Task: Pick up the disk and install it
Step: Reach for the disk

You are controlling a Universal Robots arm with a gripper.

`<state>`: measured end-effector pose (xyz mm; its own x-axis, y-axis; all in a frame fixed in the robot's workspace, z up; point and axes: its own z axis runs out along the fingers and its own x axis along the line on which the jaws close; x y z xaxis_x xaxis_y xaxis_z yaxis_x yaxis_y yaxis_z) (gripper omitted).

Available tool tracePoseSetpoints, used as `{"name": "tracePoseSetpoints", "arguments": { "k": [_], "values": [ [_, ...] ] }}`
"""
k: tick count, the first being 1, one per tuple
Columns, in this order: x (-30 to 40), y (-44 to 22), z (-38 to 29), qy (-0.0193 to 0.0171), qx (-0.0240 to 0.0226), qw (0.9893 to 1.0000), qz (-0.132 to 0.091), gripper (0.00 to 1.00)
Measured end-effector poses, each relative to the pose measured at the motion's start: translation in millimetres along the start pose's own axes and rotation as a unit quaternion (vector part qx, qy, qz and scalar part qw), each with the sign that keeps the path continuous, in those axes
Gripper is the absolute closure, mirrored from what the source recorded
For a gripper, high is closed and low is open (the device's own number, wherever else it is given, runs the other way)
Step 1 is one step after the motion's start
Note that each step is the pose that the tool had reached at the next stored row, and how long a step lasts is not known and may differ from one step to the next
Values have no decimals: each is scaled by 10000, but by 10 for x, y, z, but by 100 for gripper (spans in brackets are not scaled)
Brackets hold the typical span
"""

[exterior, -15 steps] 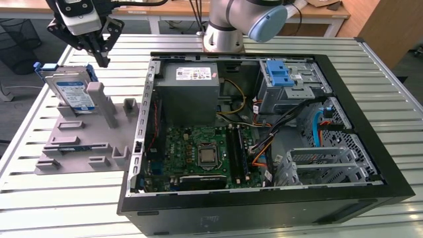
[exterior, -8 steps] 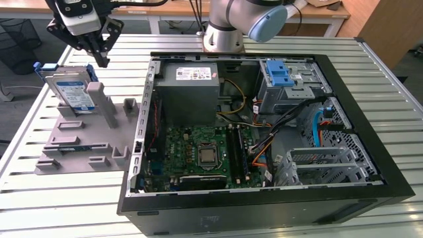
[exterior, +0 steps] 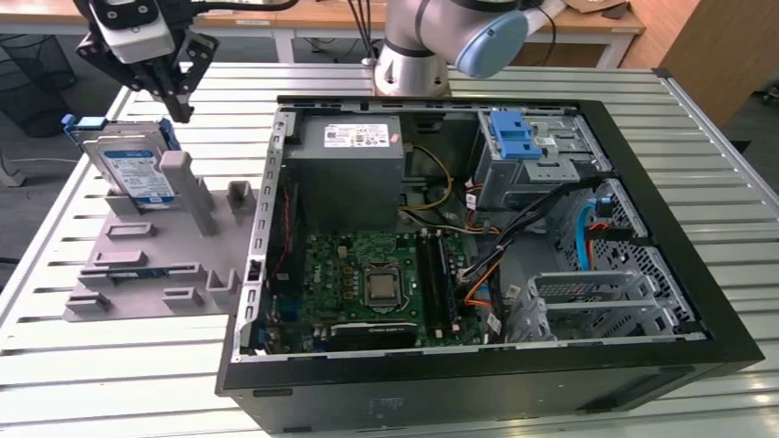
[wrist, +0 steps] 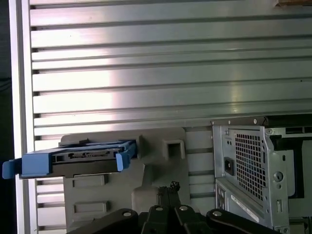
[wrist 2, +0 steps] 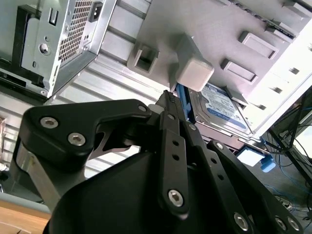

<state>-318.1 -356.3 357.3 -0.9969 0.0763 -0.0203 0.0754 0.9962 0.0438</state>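
Hovered with the hand (exterior: 181, 111) pinched narrow and empty just above the disk (exterior: 131, 169), propped on edge in the grey stand (exterior: 159, 265) on the worktop (exterior: 146, 383); risked, if lowered unopened, jabbing the blue carrier (exterior: 83, 123) or the post (exterior: 178, 169) beside it and tipping the disk out.

Gripper (exterior: 181, 109) at upper left of the exterior view, wrist above it, pointing straight down. Black fingers closed to a single tip, nothing between them. In both wrist views, fingertips (wrist: 165, 191) (wrist 2: 170, 105) meet. Arm base (exterior: 411, 68) top centre; blue-capped joint (exterior: 493, 41) just beside it.
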Motion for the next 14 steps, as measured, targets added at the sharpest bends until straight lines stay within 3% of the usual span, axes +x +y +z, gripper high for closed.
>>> {"name": "tracePoseSetpoints", "arguments": {
  "k": [5,14],
  "values": [
    [75,95,6,0,1,10000,1,89],
    [84,96,7,0,1,10000,0,89]
  ]
}}
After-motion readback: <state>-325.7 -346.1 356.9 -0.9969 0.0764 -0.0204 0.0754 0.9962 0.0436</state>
